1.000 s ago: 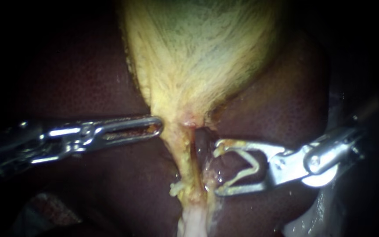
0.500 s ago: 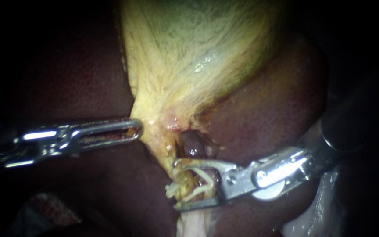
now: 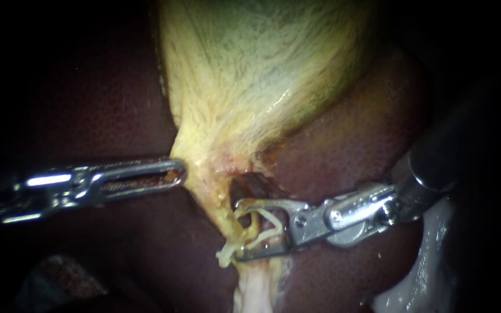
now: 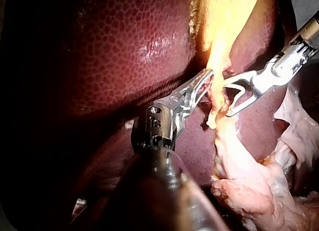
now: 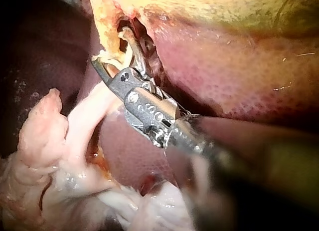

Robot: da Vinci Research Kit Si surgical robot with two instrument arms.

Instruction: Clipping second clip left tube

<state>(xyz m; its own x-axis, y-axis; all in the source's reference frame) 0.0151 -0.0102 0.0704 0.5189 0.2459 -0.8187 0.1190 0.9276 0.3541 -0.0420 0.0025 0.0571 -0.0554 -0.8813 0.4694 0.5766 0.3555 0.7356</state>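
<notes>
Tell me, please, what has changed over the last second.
The right instrument, carrying its clip, moved left until it straddles the tube. The left instrument drew back left, and the gallbladder neck shifted with it. The liver stayed put.

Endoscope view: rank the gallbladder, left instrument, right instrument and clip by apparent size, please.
1. gallbladder
2. right instrument
3. left instrument
4. clip, smallest
</notes>
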